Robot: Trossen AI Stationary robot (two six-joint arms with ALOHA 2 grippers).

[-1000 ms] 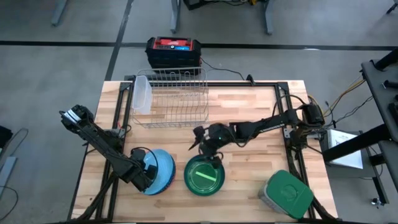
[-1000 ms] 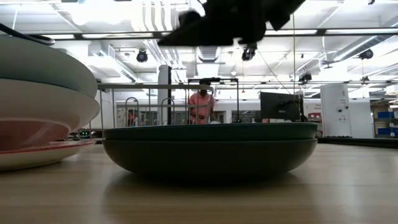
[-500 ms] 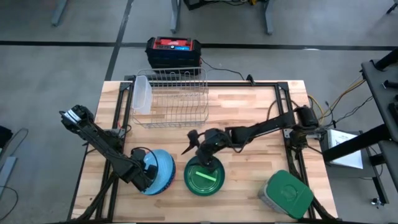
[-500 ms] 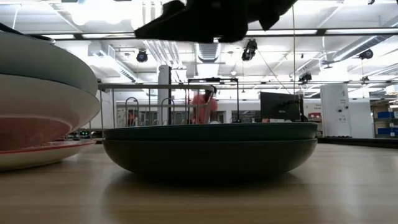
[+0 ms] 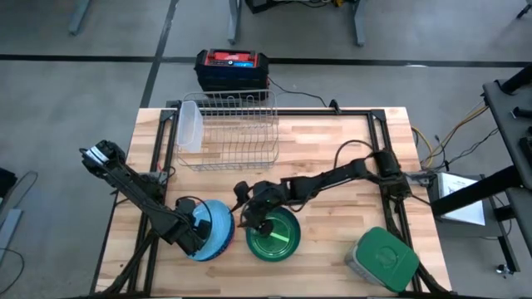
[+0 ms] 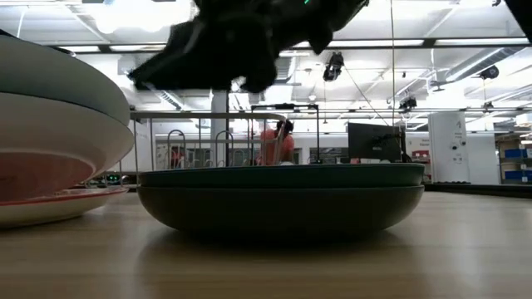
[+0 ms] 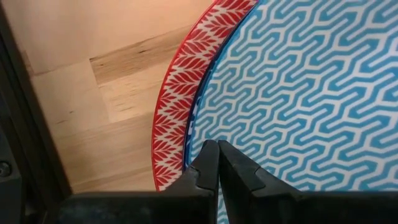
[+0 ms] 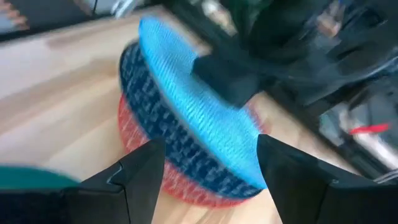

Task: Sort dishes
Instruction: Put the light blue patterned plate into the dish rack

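Right gripper [image 5: 246, 218] hanging over the gap between the two dish piles, jaws spread wide, nothing between them, not touching anything as far as can be told. Just off one side of those jaws: the green plates [image 5: 273, 236], stacked flat on the wooden table [image 5: 332, 149]. Off the other side and straight ahead in the right wrist view: the blue stack [image 8: 186, 124], light blue bowl on top, darker blue one under it, reddish plate at the bottom. From table height, the same gripper showing as a dark blurry shape [image 6: 218, 46] above the dark green plates [image 6: 281, 195], clearly off them.

Left gripper [image 5: 198, 236] down at the blue stack [image 5: 213, 229], jaws pressed together with no gap, tips [image 7: 214, 163] sitting right at the rim of the patterned blue bowl [image 7: 298, 93], with the red leaf-pattern plate [image 7: 180, 93] edge just beside. Touching or only hovering, can't tell; nothing pinched between them.

Farther from both sets of jaws: wire rack [image 5: 226, 131] at the back of the table, green-lidded box [image 5: 384, 259] near the front corner.
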